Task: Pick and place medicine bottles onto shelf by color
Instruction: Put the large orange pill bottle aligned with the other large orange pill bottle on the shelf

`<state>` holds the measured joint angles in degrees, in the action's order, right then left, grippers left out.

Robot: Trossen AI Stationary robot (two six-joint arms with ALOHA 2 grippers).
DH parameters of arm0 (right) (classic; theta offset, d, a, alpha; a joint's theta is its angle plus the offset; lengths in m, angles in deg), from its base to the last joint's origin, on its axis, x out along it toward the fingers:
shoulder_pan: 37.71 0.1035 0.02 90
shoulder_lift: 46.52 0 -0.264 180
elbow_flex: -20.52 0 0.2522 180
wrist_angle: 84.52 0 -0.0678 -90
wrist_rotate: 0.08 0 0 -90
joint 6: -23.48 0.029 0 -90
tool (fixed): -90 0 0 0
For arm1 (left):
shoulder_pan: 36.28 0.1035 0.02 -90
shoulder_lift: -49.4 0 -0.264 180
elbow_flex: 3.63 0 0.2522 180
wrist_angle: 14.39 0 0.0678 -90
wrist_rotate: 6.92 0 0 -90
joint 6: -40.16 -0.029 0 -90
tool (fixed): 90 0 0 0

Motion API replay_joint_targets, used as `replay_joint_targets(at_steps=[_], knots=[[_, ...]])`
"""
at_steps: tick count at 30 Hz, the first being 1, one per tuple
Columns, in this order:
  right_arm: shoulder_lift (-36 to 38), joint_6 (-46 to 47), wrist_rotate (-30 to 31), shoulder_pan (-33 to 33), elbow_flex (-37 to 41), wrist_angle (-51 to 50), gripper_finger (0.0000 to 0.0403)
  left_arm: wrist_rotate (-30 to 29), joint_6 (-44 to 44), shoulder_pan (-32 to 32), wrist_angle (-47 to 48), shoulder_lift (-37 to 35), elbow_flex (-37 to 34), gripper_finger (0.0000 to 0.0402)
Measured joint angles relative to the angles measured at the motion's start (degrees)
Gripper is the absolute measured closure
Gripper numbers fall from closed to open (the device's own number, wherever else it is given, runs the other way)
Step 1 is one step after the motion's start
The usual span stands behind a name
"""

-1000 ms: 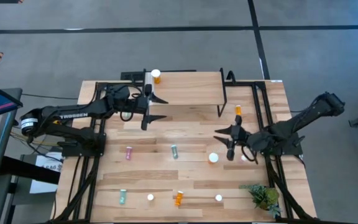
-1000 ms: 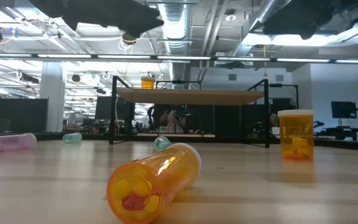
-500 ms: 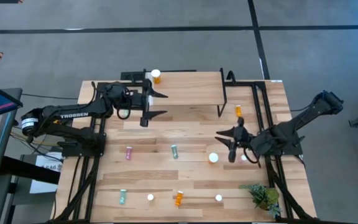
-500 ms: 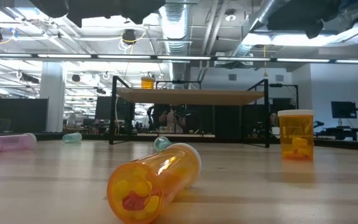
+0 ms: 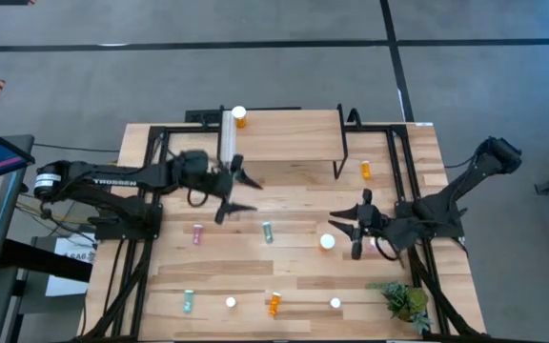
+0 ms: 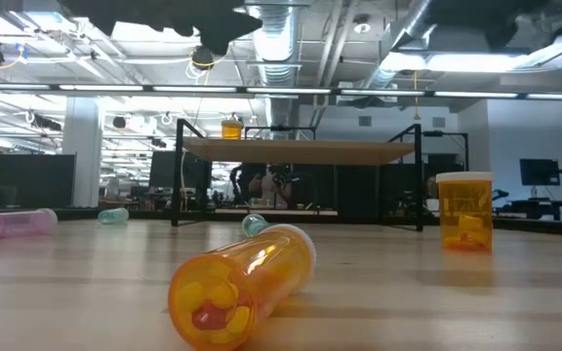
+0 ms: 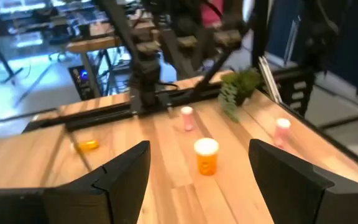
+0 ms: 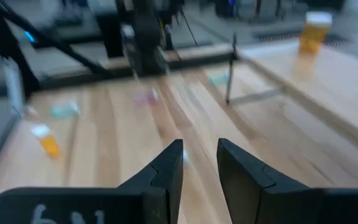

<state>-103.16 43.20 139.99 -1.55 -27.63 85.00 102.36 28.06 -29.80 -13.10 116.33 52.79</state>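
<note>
**A:** Where is the bottle sitting?

**B:** One small orange white-capped medicine bottle [image 5: 239, 116] is standing upright on the far left corner of the raised light-wood shelf on black metal legs [image 5: 284, 133]. Nothing else is sitting up there.

**A:** And your left arm?

**B:** I'm pulling it away. A second ago the left gripper [image 5: 246, 193] was hanging at the shelf's left end. Now it's hovering nearer, over bare tabletop, with its fingers spread wide and nothing between them. I'm reading that as one placement finished and the next pick starting.

**A:** Which pick?

**B:** Probably the pink bottle lying on its side [image 5: 197, 233] or the teal one beside it [image 5: 267, 232]. Both are lying just nearer than that gripper.

**A:** The right side?

**B:** The right gripper [image 5: 344, 229] is drifting slightly nearer. Its fingers are standing close together with a slim gap, and they're gripping nothing. It's hanging just beside the wide orange bottle with the big white lid [image 5: 327, 242]. The fingers are looking too narrow for that lid, so I'm expecting to widen them first.

**A:** What's remaining?

**B:** Most of it. A small orange bottle [image 5: 365, 170] is lying by the shelf's right legs.
</note>
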Motion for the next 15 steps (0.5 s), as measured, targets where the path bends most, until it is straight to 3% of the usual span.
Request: replay_joint_targets(at_steps=[5, 15], knots=[[0.03, -1.69, 5.35, 6.55, -0.04, 2.15, 0.0282, -8.51, -1.88, -6.25, 0.86, 0.75, 0.02, 0.014], [-8.54, 23.68, 6.87, 10.76, -0.02, -6.34, 0.0282, -10.38, 0.01, -9.58, 1.92, 0.67, 0.02, 0.014]])
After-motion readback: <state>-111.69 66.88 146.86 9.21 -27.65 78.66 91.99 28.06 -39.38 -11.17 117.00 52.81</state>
